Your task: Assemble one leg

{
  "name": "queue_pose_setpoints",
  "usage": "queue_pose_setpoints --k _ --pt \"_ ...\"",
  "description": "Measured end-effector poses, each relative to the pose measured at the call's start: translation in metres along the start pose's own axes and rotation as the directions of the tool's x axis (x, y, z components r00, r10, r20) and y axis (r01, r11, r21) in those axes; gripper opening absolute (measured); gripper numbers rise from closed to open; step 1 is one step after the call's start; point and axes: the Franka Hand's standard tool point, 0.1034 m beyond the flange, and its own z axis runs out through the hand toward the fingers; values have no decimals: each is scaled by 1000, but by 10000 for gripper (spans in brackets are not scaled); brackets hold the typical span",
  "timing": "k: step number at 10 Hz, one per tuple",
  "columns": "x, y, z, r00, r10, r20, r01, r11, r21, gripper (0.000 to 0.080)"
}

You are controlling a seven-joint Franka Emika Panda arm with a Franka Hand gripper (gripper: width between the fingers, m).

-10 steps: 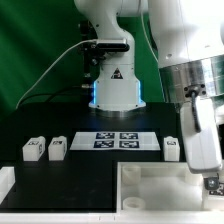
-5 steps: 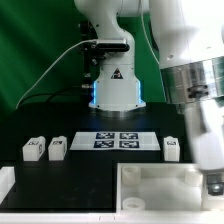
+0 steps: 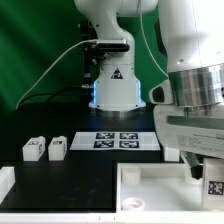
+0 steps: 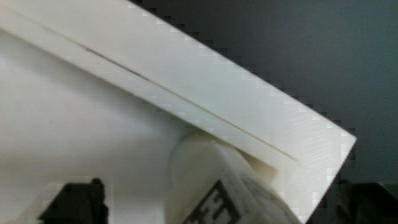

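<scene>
My gripper (image 3: 207,178) is low at the exterior view's right, over the right part of the large white tray-like piece (image 3: 150,190). A leg (image 3: 214,186) with its black-and-white tag showing stands tilted between the fingers. In the wrist view this leg (image 4: 228,185) sits between the two dark fingers (image 4: 75,202) with a gap on each side, so my gripper (image 4: 222,205) looks open around it. Two more legs (image 3: 34,148) (image 3: 57,147) stand on the black table at the exterior view's left.
The marker board (image 3: 118,140) lies in the middle in front of the arm's base (image 3: 115,90). The tray-like piece's raised edge (image 4: 214,90) runs diagonally just beyond the fingers. My arm hides the table area at the exterior view's right.
My arm has turned at the wrist and still fills the right of the exterior view. It hides part of the leg that stood right of the marker board. A tagged leg now shows at the fingertips.
</scene>
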Motion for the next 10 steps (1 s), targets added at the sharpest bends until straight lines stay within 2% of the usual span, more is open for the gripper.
queue_pose_setpoints --k 1,2,3,4,5,6,7,8,9,10 --pt "0 0 0 994 -109 -1 109 994 -4 649" --pt "-3 -3 -2 962 -271 16 272 961 -48 649" --pt "-1 -10 -6 874 -485 22 485 872 -67 649" --pt "2 -9 -6 814 -581 27 581 811 -65 649" --pt "1 -8 -5 869 -494 24 495 867 -63 649" --pt "1 -8 -5 863 -505 24 506 860 -64 553" --pt "2 -8 -5 873 -487 24 487 871 -64 553" --pt "5 -3 -5 924 -382 19 382 921 -74 378" --pt "7 -1 -5 952 -304 10 304 949 -83 333" --pt "11 3 -6 969 -246 4 245 965 -94 333"
